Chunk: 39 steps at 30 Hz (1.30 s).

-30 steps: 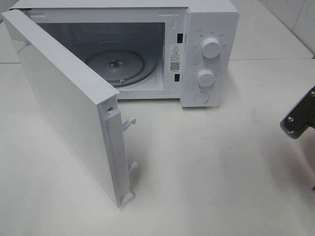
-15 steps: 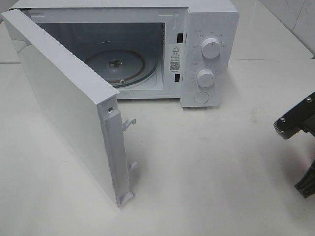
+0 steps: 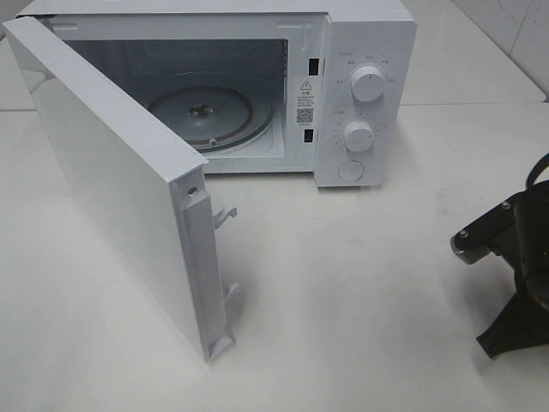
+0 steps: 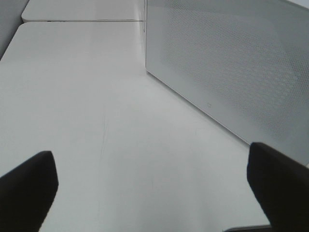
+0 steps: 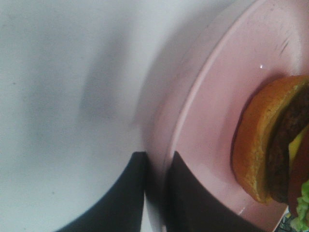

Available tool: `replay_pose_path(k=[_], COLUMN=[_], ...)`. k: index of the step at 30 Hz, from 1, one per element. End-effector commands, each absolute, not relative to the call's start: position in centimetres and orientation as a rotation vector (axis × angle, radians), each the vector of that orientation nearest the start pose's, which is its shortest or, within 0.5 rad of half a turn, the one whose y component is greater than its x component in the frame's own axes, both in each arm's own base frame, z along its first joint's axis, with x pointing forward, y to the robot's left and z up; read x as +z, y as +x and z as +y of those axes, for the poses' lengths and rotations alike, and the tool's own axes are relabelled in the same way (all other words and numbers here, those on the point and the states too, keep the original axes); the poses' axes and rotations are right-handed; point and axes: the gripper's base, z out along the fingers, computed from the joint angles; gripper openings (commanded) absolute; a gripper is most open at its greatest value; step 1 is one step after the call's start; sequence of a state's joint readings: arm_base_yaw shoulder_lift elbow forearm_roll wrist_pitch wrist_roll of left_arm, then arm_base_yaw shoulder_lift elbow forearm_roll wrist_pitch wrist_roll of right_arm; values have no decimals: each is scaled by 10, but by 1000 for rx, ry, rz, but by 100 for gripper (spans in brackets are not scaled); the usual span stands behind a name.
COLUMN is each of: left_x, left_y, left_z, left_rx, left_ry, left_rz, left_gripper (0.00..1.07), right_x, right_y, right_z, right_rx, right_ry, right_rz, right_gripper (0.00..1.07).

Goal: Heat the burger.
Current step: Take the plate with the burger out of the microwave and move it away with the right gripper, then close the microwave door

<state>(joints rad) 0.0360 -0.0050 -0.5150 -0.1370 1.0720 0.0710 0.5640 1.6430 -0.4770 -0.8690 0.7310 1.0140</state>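
My right hand (image 5: 155, 193) pinches the rim of the pink plate (image 5: 212, 121) with the burger (image 5: 270, 145) on it.
The microwave (image 3: 360, 51) stands on the desk (image 3: 360, 283), door (image 3: 111, 180) swung wide. My left hand (image 4: 152, 179) hangs spread beside that door.

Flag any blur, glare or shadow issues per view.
Exterior high: sharp and evenly lit, with a soft shadow beside the open white microwave door. Left wrist: the black left claw fingers are defocused and the door's perforated face is hazy. Right wrist: blurred overall, with the round pink plate and golden-bun burger soft, and a grey shadow on the table.
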Motion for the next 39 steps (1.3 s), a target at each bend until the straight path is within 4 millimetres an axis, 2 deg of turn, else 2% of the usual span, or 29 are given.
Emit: replay_pose_path(k=[1, 7, 13, 15, 18, 19, 21, 23, 26, 28, 31, 33, 34, 36, 37, 39], left_x=[281, 281, 281, 281, 281, 281, 281, 281, 281, 281, 281, 281, 281, 281, 281, 281], left_y=[-11, -11, -11, -11, -11, -11, -11, -11, -11, -11, -11, -11, -11, -11, -11, -11], left_z=[-12, -12, -12, -12, -12, -12, -12, -12, -12, -12, -12, -12, -12, -12, -12, -12], left_rx=[-104, -104, -104, -104, -104, -104, -104, -104, -104, -104, -104, -104, -104, -104, -104, -104], left_ry=[39, 39, 39, 39, 39, 39, 39, 39, 39, 39, 39, 39, 39, 39, 39, 39], left_rz=[2014, 2014, 2014, 2014, 2014, 2014, 2014, 2014, 2014, 2014, 2014, 2014, 2014, 2014, 2014, 2014], left_gripper=[100, 100, 100, 100, 100, 100, 100, 100, 100, 100, 100, 100, 100, 100, 100, 100], right_x=[106, 93, 93, 96, 97, 99, 100, 109, 114, 137, 145, 166, 166, 195, 195, 216], right_y=[195, 203, 214, 220, 221, 222, 222, 220, 219, 215, 213, 208, 208, 198, 198, 190], right_z=[63, 68, 75, 78, 78, 77, 76, 76, 77, 78, 79, 82, 82, 87, 87, 91], right_rx=[-802, -826, -821, -818, -830, -855, -867, -856, -838, -732, -694, -561, -561, -381, -381, -242], right_ry=[-474, -537, -528, -514, -506, -485, -479, -479, -480, -481, -479, -488, -488, -645, -645, -714], right_rz=[2805, 2816, 2804, 2787, 2786, 2789, 2791, 2790, 2790, 2776, 2773, 2767, 2767, 2723, 2723, 2682], right_gripper=[8, 10, 15, 26, 30, 38, 42, 52, 53, 55, 55, 55, 55, 60, 60, 68])
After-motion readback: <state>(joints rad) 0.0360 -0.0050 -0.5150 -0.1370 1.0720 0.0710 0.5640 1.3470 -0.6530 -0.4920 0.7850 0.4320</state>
